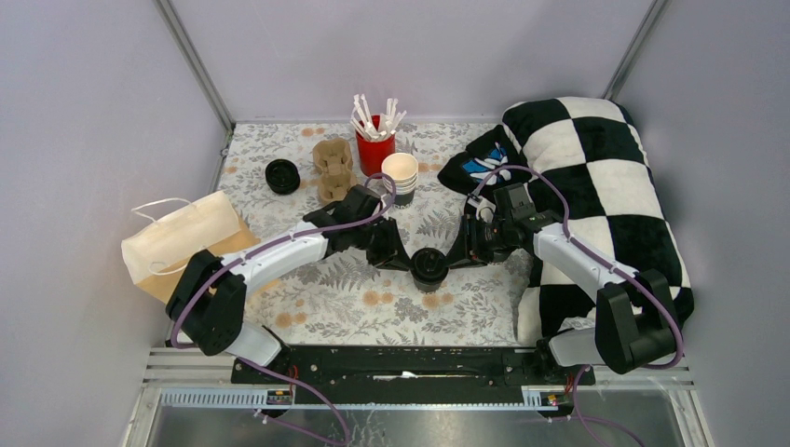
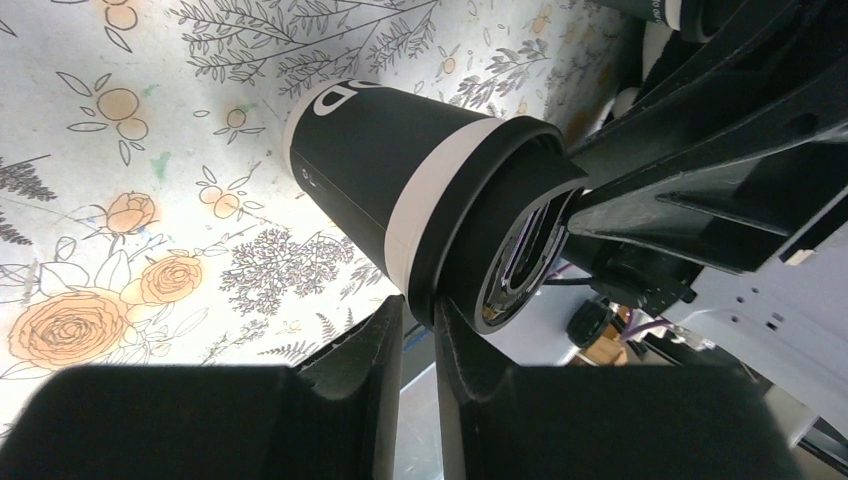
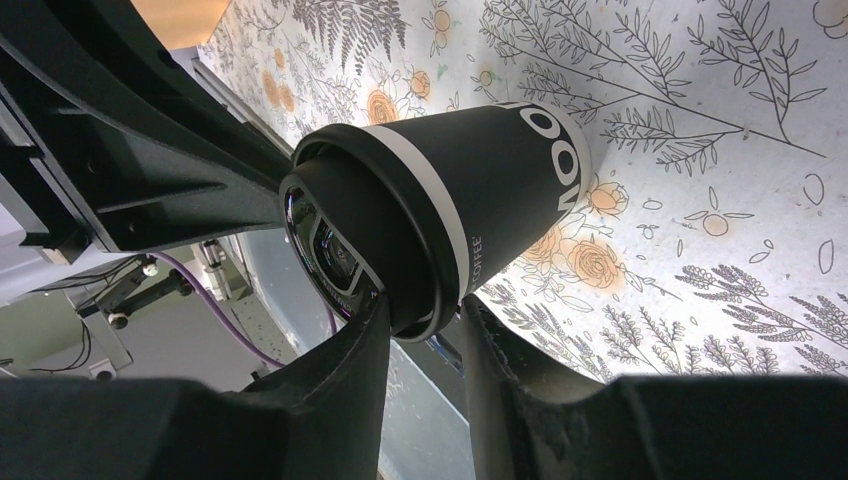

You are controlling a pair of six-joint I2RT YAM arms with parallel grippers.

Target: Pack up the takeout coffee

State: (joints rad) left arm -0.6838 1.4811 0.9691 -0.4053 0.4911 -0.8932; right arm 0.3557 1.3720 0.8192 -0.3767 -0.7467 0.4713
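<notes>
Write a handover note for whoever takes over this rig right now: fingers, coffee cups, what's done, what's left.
Left gripper: fingers shut on the lid rim of the lidded cup at mid-table.
Right gripper: fingers shut on the same rim from the opposite side.
Spare lid: far left, untouched, beside the cardboard carrier, which looks empty.
Paper bag: at the table's left edge.
Done: nothing packed.
Left: pack the lidded cup, probably into the carrier, then the bag.

Cup point(image 1: 429, 265), seemingly on the table point(image 1: 307, 298) — bag point(image 1: 182, 242) left, pillow point(image 1: 596, 177) right.
</notes>
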